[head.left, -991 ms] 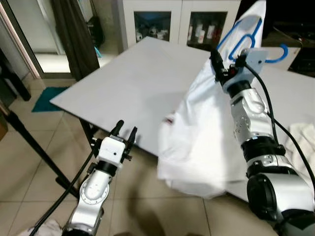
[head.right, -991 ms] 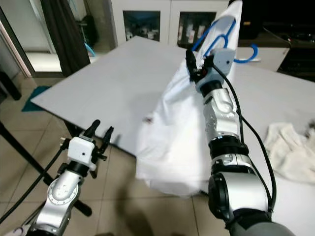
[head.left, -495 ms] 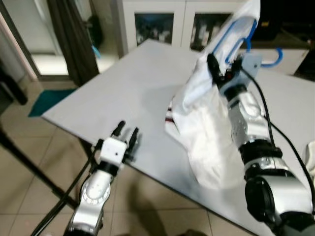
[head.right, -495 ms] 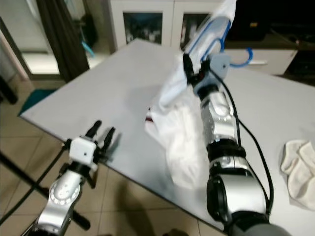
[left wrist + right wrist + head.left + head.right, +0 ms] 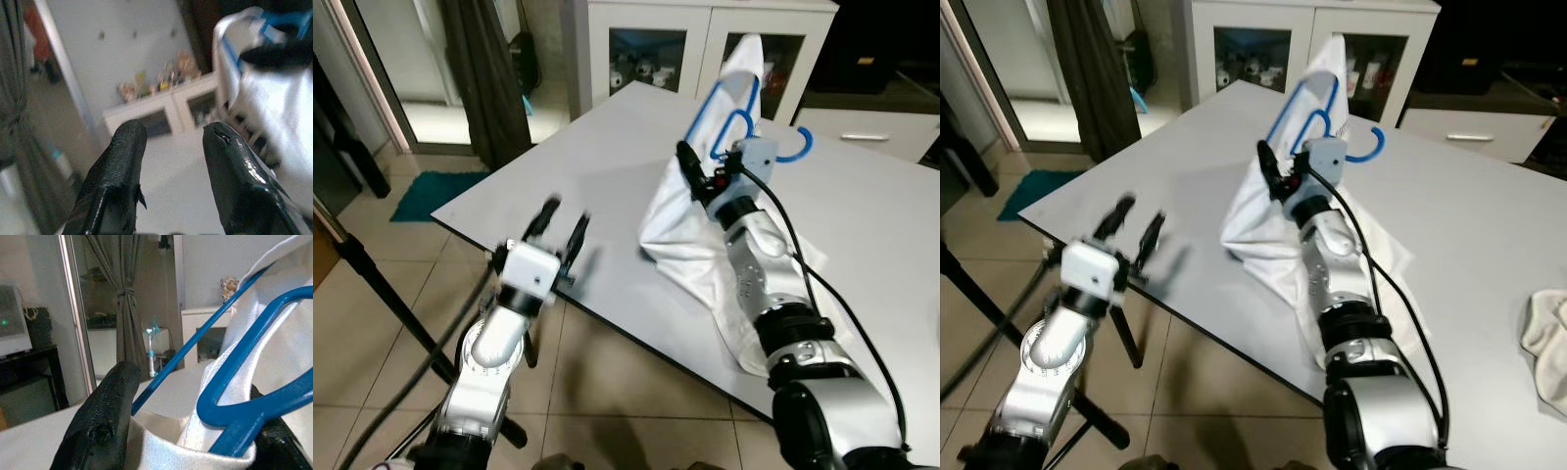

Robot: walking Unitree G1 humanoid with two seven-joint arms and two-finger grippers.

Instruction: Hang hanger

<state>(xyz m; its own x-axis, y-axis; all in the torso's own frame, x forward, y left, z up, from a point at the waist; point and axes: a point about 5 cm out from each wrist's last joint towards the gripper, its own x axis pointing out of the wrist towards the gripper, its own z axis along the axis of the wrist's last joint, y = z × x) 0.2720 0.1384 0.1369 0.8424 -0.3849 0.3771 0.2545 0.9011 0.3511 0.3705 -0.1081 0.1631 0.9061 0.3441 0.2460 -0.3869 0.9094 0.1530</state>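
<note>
Left eye view: the right gripper [image 5: 697, 172] is raised over the grey table [image 5: 607, 147], its fingers clenched on a blue hanger [image 5: 729, 117] that carries a white garment [image 5: 695, 245]. The hanger rises above the fingers, its hook [image 5: 795, 147] curling out beyond the wrist. The garment drapes from the fingers down onto the table surface. The left gripper [image 5: 560, 223] sits at the table's near edge, well apart from the garment, fingers released and spread, holding nothing; it is motion-blurred.

Right eye view: a second pale cloth [image 5: 1547, 343] lies on the table, far from both grippers. A white cabinet [image 5: 1263, 39] stands beyond the table.

Left wrist view: the two black fingers [image 5: 122, 161] stand apart with nothing between them; the white garment hangs beyond and to one side of the fingertips.

Right wrist view: blue hanger bars and bunched white fabric lie between the fingers [image 5: 105, 411].
</note>
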